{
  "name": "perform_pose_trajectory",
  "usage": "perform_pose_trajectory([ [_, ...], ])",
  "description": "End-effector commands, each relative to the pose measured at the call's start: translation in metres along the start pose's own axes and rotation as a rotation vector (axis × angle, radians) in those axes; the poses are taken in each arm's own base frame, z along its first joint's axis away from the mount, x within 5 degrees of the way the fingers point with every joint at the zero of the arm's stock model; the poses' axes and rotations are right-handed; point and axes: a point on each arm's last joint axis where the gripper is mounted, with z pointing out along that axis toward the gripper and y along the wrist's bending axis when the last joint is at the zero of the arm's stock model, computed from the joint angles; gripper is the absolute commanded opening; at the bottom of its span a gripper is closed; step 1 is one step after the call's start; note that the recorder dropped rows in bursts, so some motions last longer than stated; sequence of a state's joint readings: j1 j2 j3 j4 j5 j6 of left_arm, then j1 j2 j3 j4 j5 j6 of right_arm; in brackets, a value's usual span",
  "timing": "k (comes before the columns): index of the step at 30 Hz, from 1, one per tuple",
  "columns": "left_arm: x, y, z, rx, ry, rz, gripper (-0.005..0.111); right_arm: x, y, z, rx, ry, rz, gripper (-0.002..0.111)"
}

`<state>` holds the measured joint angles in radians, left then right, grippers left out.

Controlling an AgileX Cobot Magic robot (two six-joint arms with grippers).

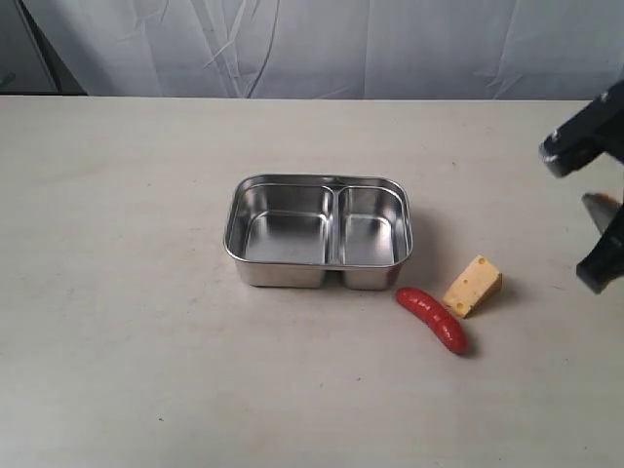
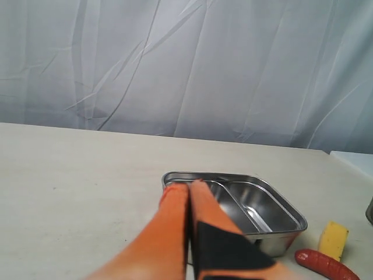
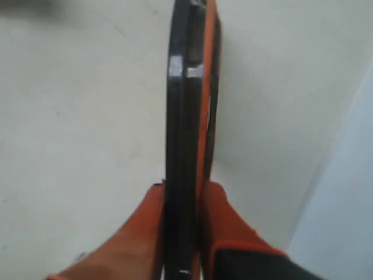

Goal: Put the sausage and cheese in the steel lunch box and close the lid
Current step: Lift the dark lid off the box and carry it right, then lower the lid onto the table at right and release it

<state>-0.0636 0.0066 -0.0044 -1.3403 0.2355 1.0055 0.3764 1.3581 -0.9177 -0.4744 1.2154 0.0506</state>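
exterior: high, tilted down | left wrist: low, level, shares steel lunch box (image 2: 274,240) | right wrist: close on lid (image 3: 180,128)

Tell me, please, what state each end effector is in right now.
Left end effector: closed, holding nothing.
Right end effector: closed on the lid.

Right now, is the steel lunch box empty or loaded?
Empty. Both compartments of the steel lunch box show bare metal; the sausage and cheese lie outside on the table beside it.
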Motion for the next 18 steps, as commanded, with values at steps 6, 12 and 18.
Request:
perform_pose_trajectory([
  [6,0.001,0.000,0.000,0.004,0.002,0.016,0.000,0.009,0.057,0.039,-0.375,0.131,0.103,-0.001],
  [12,0.001,0.000,0.000,0.004,0.002,0.016,0.000,0.001,0.068,0.046,-0.459,0.090,0.164,0.000],
  [18,0.001,0.000,0.000,0.004,0.003,0.020,0.000,-0.005,0.070,0.051,-0.466,0.069,0.176,0.032],
])
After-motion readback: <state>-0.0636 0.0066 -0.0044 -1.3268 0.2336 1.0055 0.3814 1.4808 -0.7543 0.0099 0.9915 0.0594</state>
